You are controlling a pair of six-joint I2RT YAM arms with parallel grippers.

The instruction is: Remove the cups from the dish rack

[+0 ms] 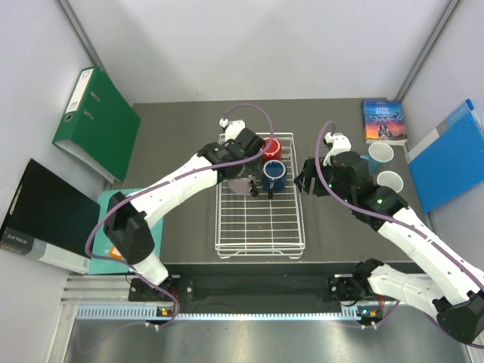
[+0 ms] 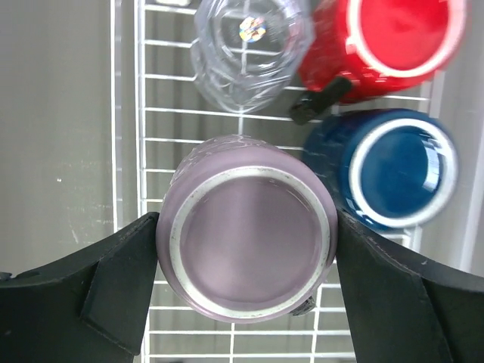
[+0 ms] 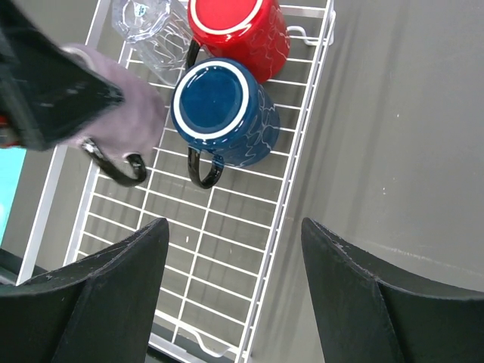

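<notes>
The white wire dish rack (image 1: 261, 219) lies mid-table. My left gripper (image 1: 243, 184) is shut on the mauve-pink mug (image 2: 249, 238), bottom up, a finger on each side, over the rack's (image 2: 151, 113) far left part. The clear glass tumbler (image 2: 249, 45), red mug (image 2: 386, 41) and dark blue mug (image 2: 393, 170) stand in the rack beside it. My right gripper (image 1: 306, 181) is open and empty at the rack's right edge (image 3: 227, 249). The right wrist view shows the blue mug (image 3: 223, 113), the red mug (image 3: 234, 30) and the held mauve mug (image 3: 125, 121). A light blue cup (image 1: 380, 155) and another pale cup (image 1: 389, 181) stand on the table at the right.
A book (image 1: 383, 121) and a blue folder (image 1: 448, 155) lie at the far right. A green binder (image 1: 97, 121), a black binder (image 1: 45, 215) and a teal item (image 1: 113, 227) sit on the table's left side.
</notes>
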